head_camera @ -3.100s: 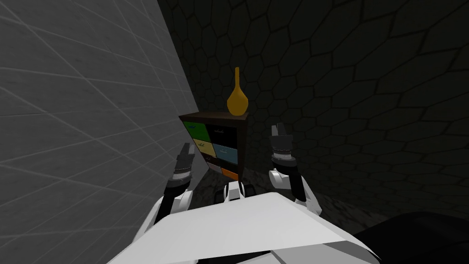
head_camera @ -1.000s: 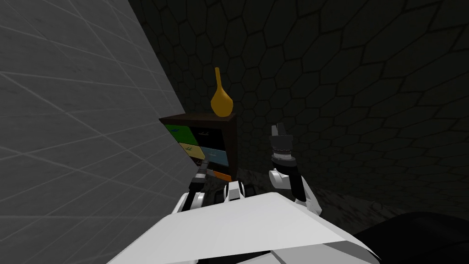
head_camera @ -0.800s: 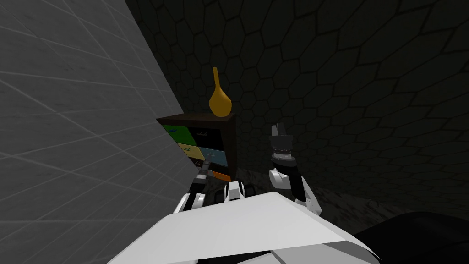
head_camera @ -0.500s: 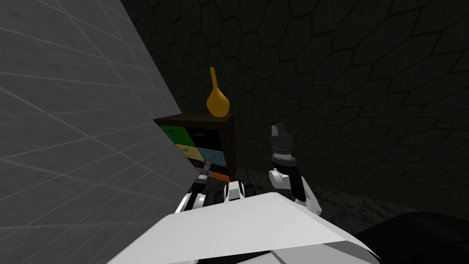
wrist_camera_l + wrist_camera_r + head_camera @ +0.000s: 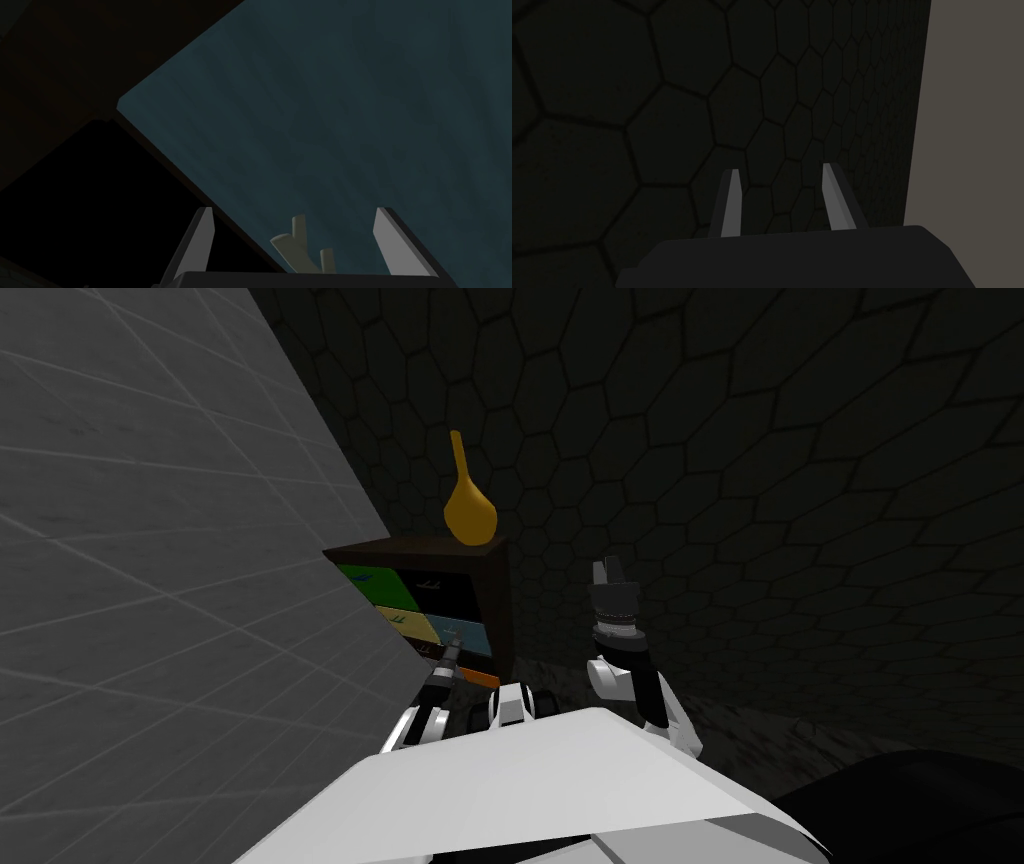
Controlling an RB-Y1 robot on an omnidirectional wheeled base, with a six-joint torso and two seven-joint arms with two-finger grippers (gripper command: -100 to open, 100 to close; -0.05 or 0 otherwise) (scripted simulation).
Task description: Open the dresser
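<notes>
Dark brown dresser point(image 5: 503, 588) here, a patchwork of panels: green front point(image 5: 368, 580), black front point(image 5: 445, 585), yellow front point(image 5: 400, 621), blue front point(image 5: 470, 636), orange front point(image 5: 480, 676). Ochre vase point(image 5: 470, 513). Left wall point(image 5: 150, 538) grey, gridded; far wall point(image 5: 750, 468) near-black hexagons. Handle point(image 5: 295, 245) cream.

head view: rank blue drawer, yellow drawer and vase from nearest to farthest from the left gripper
1. blue drawer, right at the left gripper
2. yellow drawer, beside it, wall side
3. vase, atop the dresser
</notes>
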